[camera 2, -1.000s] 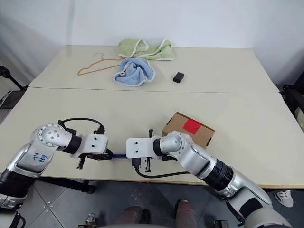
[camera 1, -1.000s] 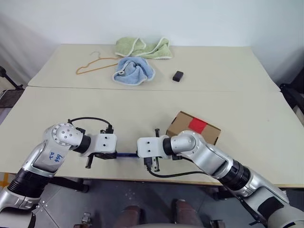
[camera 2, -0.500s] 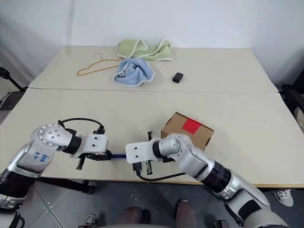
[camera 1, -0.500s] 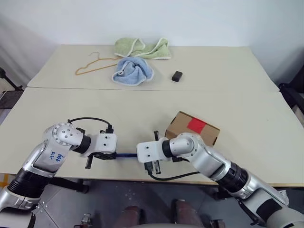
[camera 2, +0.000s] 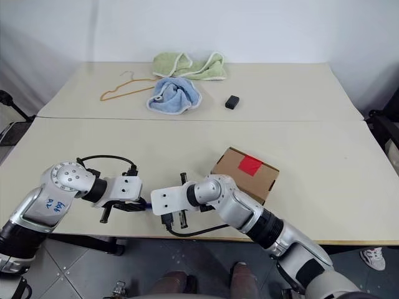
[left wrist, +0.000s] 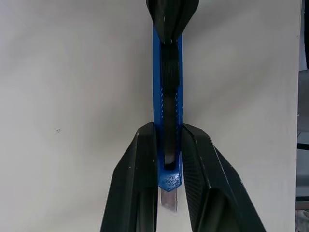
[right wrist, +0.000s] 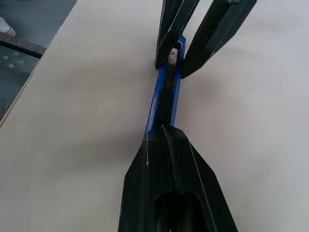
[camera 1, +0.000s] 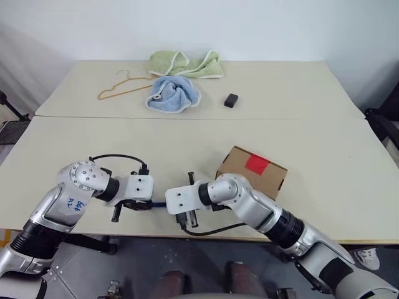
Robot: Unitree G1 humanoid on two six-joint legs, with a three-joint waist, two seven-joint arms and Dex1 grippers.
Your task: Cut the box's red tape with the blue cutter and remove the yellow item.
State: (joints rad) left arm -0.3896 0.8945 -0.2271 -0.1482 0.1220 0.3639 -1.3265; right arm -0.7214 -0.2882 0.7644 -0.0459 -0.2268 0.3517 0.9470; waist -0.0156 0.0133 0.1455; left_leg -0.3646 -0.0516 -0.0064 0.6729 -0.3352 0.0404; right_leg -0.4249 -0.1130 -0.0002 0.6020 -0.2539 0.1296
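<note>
A: The blue cutter (left wrist: 167, 96) is the thing to watch. It hangs just above the near edge of the table (camera 1: 187, 143), held between the two grippers and well short of the box (camera 1: 251, 172).

B: Who has it, then?

A: The left gripper (left wrist: 167, 193) clamps the blade end, its fingers (left wrist: 137, 183) pressed to both sides of the blue body, with a short stub of steel blade showing past the nose. The right gripper (right wrist: 166, 137) is closed down tight, its tips meeting over the dark slider that runs along the cutter's spine.

B: So the robot looks to be setting the blade, not cutting yet?

A: That is the likely reading. The red tape (camera 1: 257, 164) sits unbroken on top of the carton, the flaps are shut, and the yellow item is presumably inside, out of sight. The task seems to be at its early stage.

B: And next?

A: Probably one gripper must let go so the other can carry the cutter over to the box. The blade would need to meet the tape along the flap seam, and the carton is light enough to slide, so the free gripper may have to brace it. The towels, hanger and small black block (camera 1: 231, 99) lie well apart at the far side.
</note>
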